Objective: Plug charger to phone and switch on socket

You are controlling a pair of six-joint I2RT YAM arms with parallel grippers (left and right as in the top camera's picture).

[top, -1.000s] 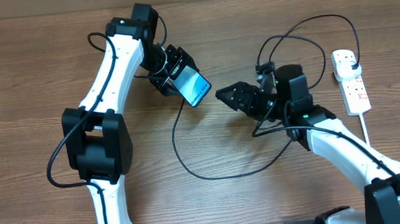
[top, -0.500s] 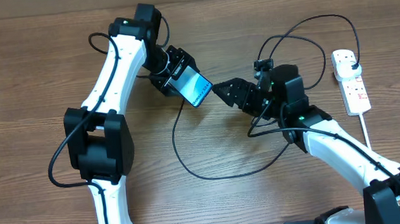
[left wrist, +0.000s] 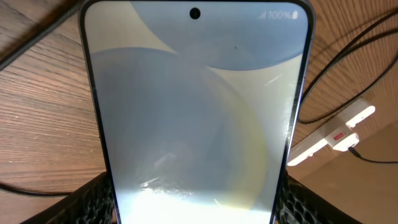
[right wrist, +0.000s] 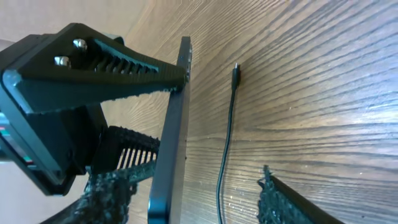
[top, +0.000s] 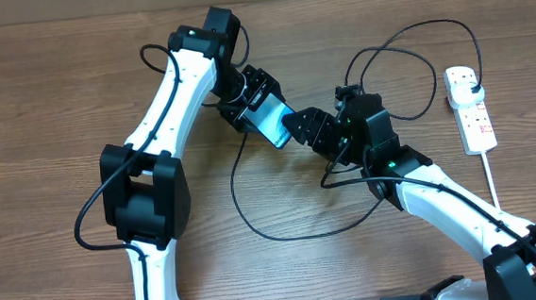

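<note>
My left gripper (top: 261,111) is shut on the phone (top: 269,124) and holds it tilted above the table; its lit screen fills the left wrist view (left wrist: 196,112). My right gripper (top: 298,128) is open, and the phone's lower edge (right wrist: 169,162) lies between its fingers (right wrist: 199,202), close to one finger. The charger's black cable (top: 283,232) loops over the table. Its connector tip (right wrist: 236,70) lies loose on the wood beside the phone. The black plug (top: 472,82) sits in the white socket (top: 470,109) at the far right.
The socket's thick white cord (top: 490,168) runs toward the front edge. Black cable loops (top: 403,55) lie behind the right arm. The socket also shows in the left wrist view (left wrist: 329,132), with cables (left wrist: 348,50) near it.
The left arm has carried the phone to the right. The right gripper has moved left toward it, and the phone's lower end now lies between its open fingers.
</note>
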